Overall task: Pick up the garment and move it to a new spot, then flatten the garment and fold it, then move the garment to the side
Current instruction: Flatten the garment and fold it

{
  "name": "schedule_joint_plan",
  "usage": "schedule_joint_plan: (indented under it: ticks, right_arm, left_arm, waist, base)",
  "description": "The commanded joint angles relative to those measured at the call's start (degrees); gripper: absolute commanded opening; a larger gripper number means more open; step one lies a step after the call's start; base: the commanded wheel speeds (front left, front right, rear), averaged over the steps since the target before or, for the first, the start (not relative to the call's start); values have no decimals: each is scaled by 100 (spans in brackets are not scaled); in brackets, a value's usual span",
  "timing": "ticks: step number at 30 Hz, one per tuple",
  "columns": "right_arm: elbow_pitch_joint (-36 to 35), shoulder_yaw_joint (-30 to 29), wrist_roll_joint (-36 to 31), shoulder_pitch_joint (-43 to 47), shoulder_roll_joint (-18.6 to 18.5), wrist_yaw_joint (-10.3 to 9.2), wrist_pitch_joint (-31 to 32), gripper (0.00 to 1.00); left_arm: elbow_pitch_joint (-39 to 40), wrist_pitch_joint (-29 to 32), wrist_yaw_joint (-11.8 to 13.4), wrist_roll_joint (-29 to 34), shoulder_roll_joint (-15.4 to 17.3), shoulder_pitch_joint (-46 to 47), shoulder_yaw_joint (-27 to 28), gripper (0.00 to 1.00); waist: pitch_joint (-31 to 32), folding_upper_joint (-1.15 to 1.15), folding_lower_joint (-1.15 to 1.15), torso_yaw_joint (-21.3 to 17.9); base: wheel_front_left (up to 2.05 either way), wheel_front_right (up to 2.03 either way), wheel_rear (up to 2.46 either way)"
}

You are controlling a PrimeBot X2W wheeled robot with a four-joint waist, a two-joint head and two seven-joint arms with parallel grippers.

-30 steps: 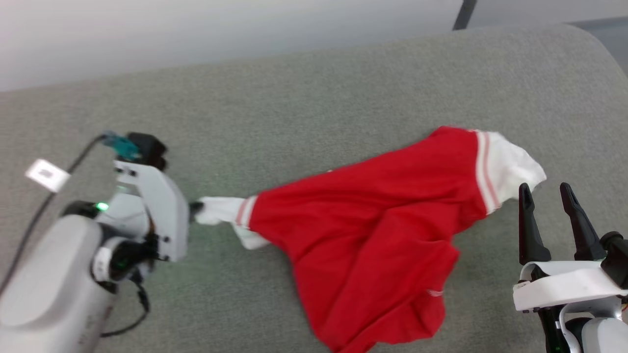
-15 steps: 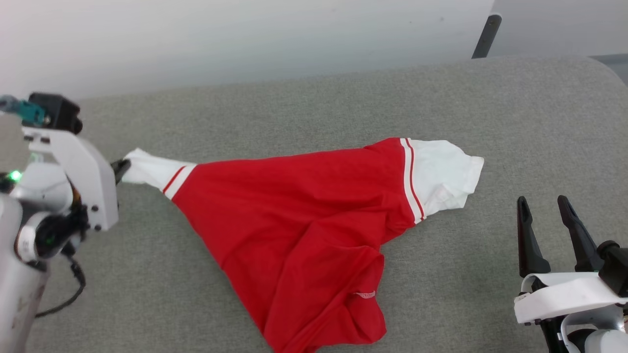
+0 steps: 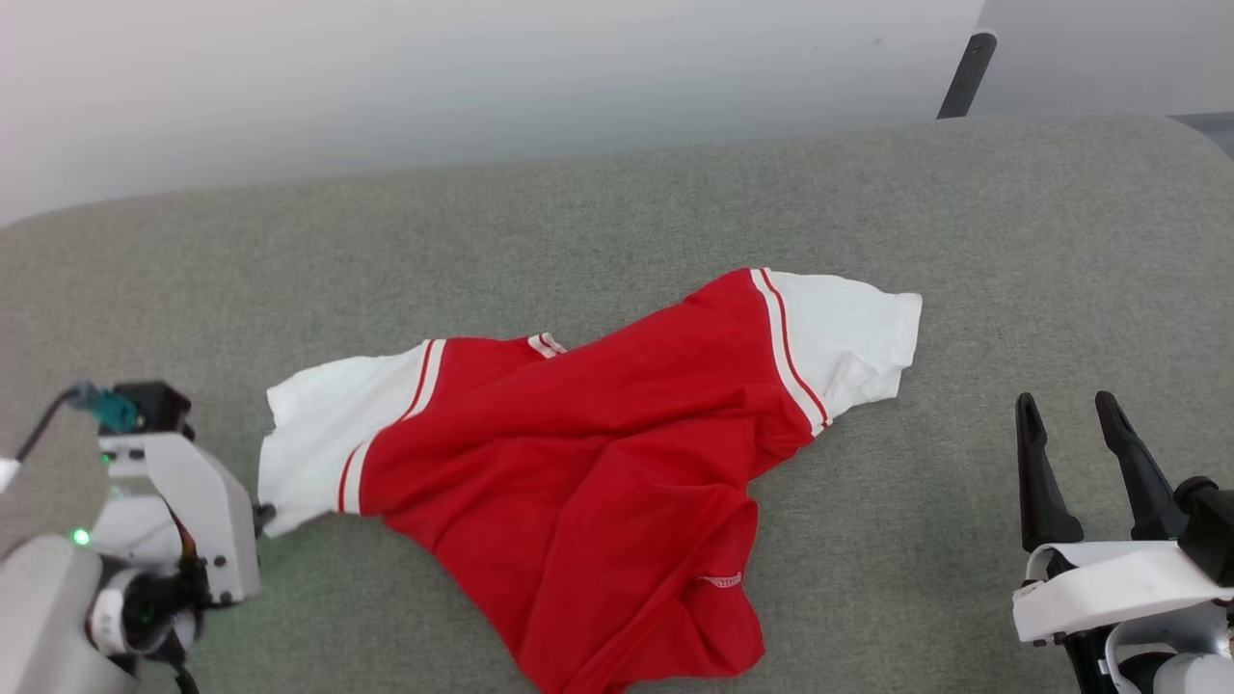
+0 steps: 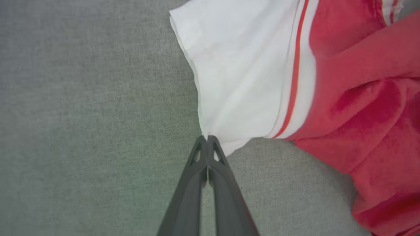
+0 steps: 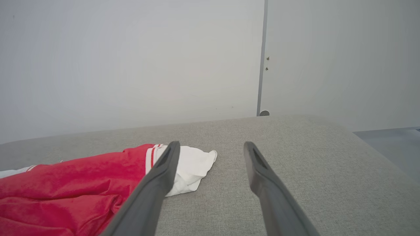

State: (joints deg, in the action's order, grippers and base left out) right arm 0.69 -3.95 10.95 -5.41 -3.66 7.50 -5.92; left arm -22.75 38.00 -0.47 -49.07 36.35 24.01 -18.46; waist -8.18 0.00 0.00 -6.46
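Note:
The garment (image 3: 598, 463) is a red jersey T-shirt with white striped sleeves, lying rumpled across the middle of the grey padded surface (image 3: 578, 222). My left gripper (image 3: 262, 516) is at the near left, shut on the lower corner of the left white sleeve (image 3: 318, 434). In the left wrist view the closed gripper (image 4: 207, 137) pinches the hem of that sleeve on the garment (image 4: 344, 82). My right gripper (image 3: 1065, 414) stands open at the near right, apart from the other white sleeve (image 3: 848, 337). In the right wrist view the garment (image 5: 82, 183) lies left of the open gripper (image 5: 211, 147).
A pale wall runs behind the grey surface, with a dark slanted pole (image 3: 967, 75) at the back right. The surface rounds off at its far right corner (image 3: 1186, 145), and floor shows beyond it. Bare grey fabric lies behind and to the right of the shirt.
My left gripper has pulled back toward the near edge with the sleeve. The sleeve, stretched thin before, now lies spread wide. The right gripper has stayed in place.

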Motion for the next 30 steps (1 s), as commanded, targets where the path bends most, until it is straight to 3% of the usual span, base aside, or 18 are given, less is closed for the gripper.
schedule_joint_plan:
  ticks: [1,11,12,13,14,16,17,18,24,30]
  right_arm:
    - [-16,-9,65,-7,-17,-2,22,100]
    - [3,-43,69,-10,-22,-2,138,100]
    - [6,-52,74,2,-22,-2,153,100]
    - [10,-57,76,14,-22,-2,165,100]
    - [12,-59,78,24,-22,-2,179,100]
    - [16,-51,90,38,-21,-2,209,100]
    - [16,-40,98,41,-26,-2,225,100]
    - [19,-30,108,43,-34,-2,227,100]
    - [2,0,157,70,-78,-2,245,100]
    - [-124,146,111,75,-133,-2,7,100]
  left_arm:
    - [-28,-30,21,-35,-36,-70,7,0]
    - [-516,-266,19,-36,-178,-181,-20,0]
    - [-534,-312,19,-42,-193,-158,-4,9]
    - [-542,-357,8,-22,-193,-130,-3,33]
    - [-549,-370,-2,-13,-195,-111,-16,44]
    - [-527,-407,-31,-12,-191,-80,-24,56]
    - [-501,-419,-30,31,-160,-63,-33,83]
    - [-474,-416,-22,53,-135,-54,-42,99]
    - [-50,-497,-24,51,-47,69,30,100]
    - [541,-1083,-162,210,-31,309,152,100]
  waist:
    - [-5,0,0,9]
    - [33,0,0,105]
    - [47,0,0,119]
    - [62,0,0,133]
    - [78,0,0,147]
    - [111,0,0,167]
    - [126,0,0,181]
    - [141,0,0,194]
    - [247,0,0,281]
    - [305,0,0,308]
  base:
    - [0,0,0]
    - [0,0,0]
    - [0,0,0]
    - [0,0,0]
    - [0,0,0]
    - [0,0,0]
    - [0,0,0]
    - [0,0,0]
    - [0,0,0]
    - [0,0,0]
